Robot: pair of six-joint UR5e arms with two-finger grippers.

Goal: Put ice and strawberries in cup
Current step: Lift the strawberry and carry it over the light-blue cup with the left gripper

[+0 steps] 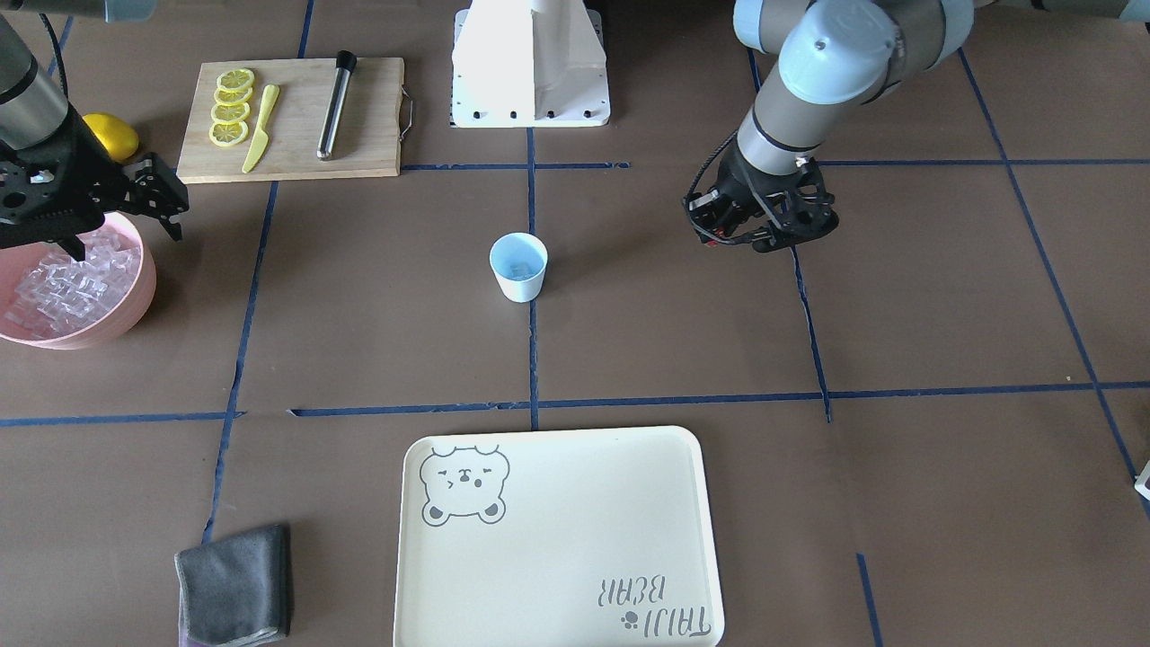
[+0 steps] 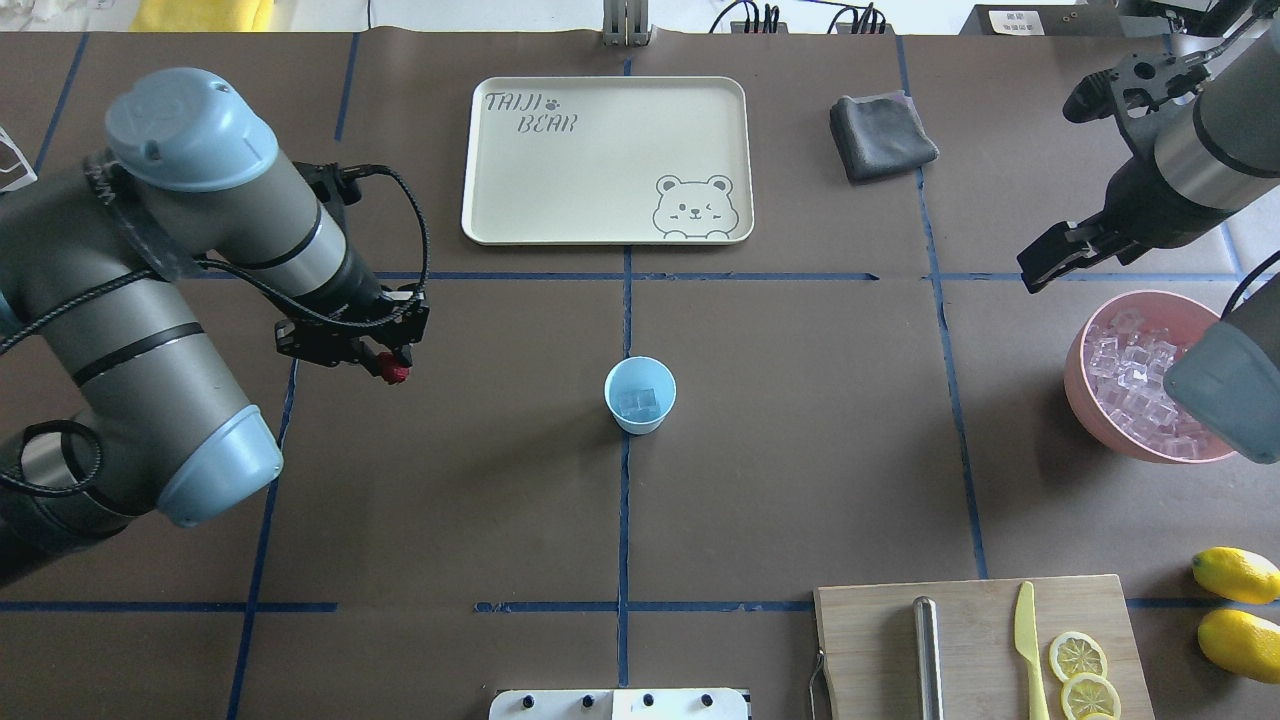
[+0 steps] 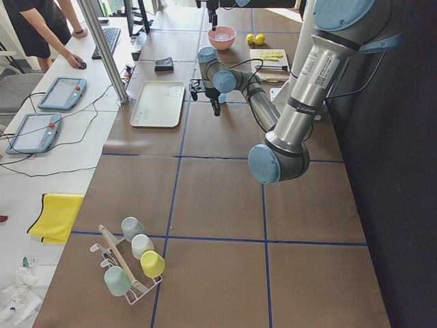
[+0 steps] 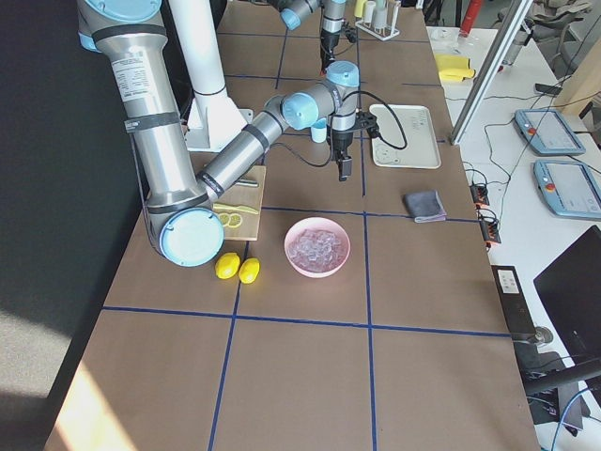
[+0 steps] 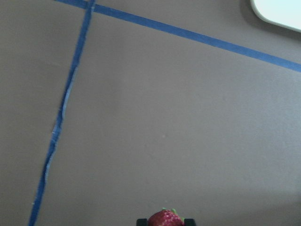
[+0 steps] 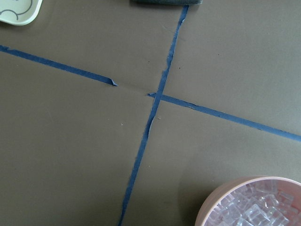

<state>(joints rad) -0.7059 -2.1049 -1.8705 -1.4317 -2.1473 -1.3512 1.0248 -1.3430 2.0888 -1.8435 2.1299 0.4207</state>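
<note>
The light-blue cup stands upright mid-table, with a few ice cubes inside it. My left gripper is shut on a small red strawberry and holds it above the bare table, well to the cup's left in the overhead view. The berry shows between the fingertips in the left wrist view. My right gripper looks open and empty. It hangs high beside the pink bowl, which is full of ice.
A cream tray lies beyond the cup, with a grey cloth to its right. A cutting board holds lemon slices, a yellow knife and a metal muddler. Two lemons lie near it. The robot's base stands behind the cup.
</note>
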